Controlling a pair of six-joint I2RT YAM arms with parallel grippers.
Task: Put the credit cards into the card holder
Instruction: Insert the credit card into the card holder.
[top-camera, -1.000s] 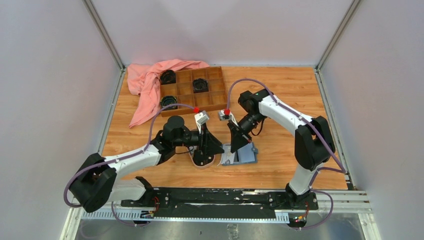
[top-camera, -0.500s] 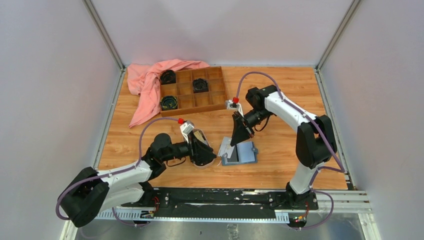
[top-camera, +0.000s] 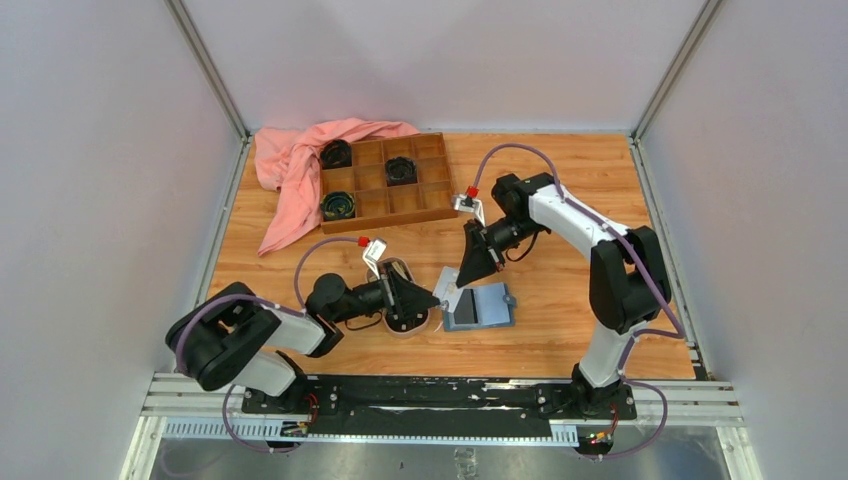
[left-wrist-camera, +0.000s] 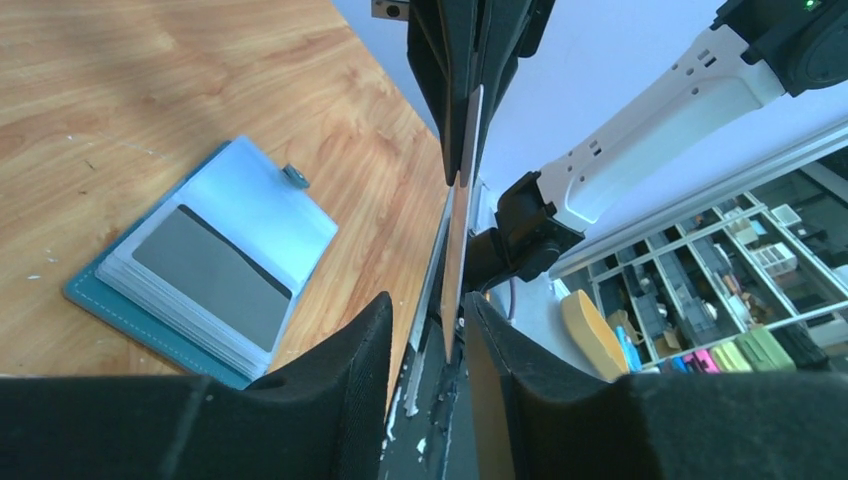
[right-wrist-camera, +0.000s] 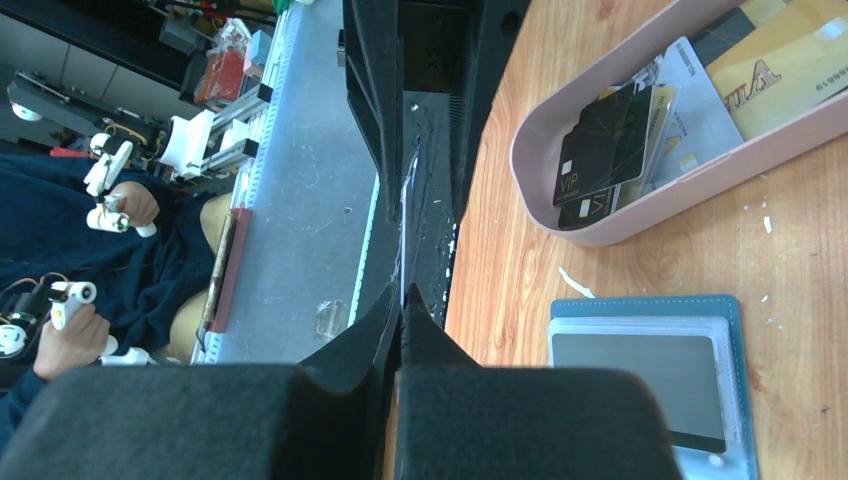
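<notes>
Card holder (top-camera: 483, 307) near the desk's (top-camera: 560, 200) front edge, just right of dish (right-wrist-camera: 700, 185) holding credit cards (right-wrist-camera: 600, 140); tray (top-camera: 412, 197) toward far-left corner.

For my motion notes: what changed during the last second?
The right hand rose off the card holder, shut on a card. The left hand turned to point right, its jaws narrowing around that card's free end. Card holder, pink dish, tray and cloth stayed put.
</notes>
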